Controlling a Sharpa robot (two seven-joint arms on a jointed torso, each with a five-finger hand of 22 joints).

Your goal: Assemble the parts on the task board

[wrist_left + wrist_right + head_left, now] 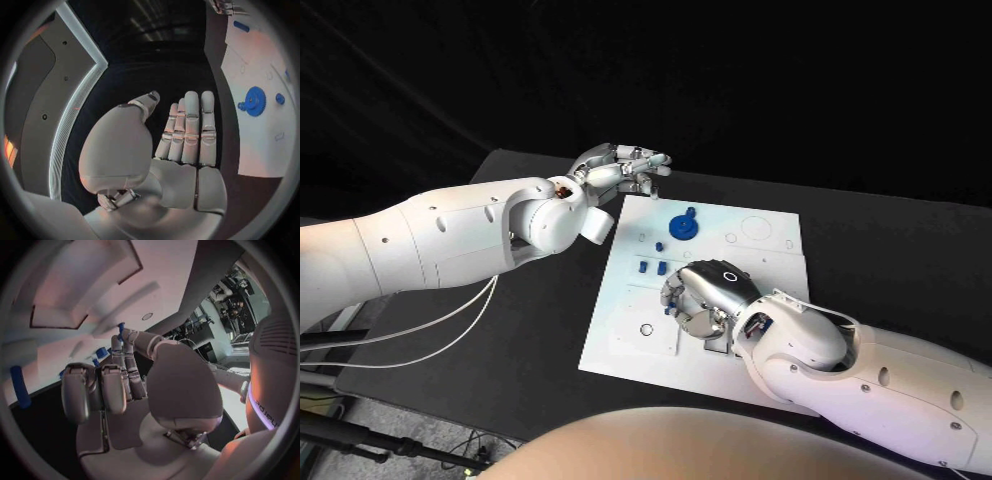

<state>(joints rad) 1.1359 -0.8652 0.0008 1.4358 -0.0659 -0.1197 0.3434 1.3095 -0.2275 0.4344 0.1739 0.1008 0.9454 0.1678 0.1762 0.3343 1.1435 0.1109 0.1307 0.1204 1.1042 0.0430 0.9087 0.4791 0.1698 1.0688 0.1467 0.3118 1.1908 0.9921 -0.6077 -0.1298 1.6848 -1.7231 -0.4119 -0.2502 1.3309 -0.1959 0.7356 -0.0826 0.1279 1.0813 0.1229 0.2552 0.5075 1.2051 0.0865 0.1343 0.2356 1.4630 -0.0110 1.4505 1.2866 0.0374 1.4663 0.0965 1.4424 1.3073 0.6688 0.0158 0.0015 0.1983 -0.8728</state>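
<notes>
**Right hand pinching a peg over the board, left hand idle**

Plainly, the main risk sits with the right hand point(708, 295): it hovers low over the middle of the task board point(764, 262), and in the right wrist view a small blue peg point(120, 328) sticks up between its fingertips point(127, 335). A grip that slight could, I judge, let the peg tilt or slip as it is lowered, so it jams or drops among the other small blue pegs point(651, 267) standing just beside the hand. The curled fingers also hide the target hole from the head view, which makes misalignment likelier.

The right hand is mostly curled, thumb and a finger closed on the peg. The left hand point(620, 168) hangs off the board's far left corner, fingers straight and together in the left wrist view, palm flat, holding nothing and touching nothing. The blue gear point(684, 225) lies on the board's far part, apart from both hands.
</notes>
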